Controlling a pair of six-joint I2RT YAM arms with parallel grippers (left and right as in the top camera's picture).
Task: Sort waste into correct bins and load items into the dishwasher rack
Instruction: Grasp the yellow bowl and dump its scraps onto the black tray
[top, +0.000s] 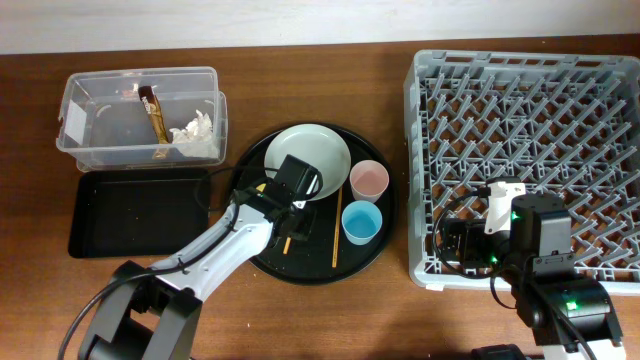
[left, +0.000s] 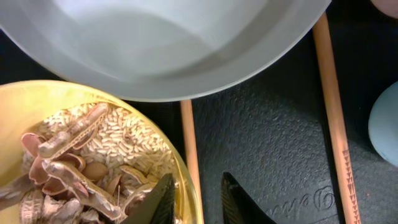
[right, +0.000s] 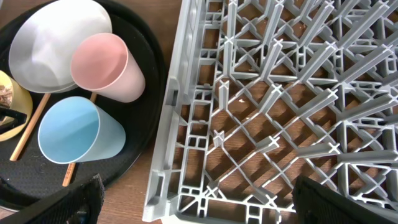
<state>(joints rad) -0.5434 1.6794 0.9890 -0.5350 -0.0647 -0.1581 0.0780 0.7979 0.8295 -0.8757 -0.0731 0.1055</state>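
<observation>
The small yellow bowl holds brownish food scraps with rice on the round black tray. My left gripper is closing and straddles the bowl's rim, one finger inside and one finger outside; from overhead it hides most of the bowl. The pale green plate, pink cup, blue cup and two chopsticks lie on that tray. My right gripper is open and empty over the grey rack's front left corner.
The clear box at the back left holds the brown-and-gold wrapper stick and white tissue. The shallow black rectangular tray lies in front of it. The rack has no items in it.
</observation>
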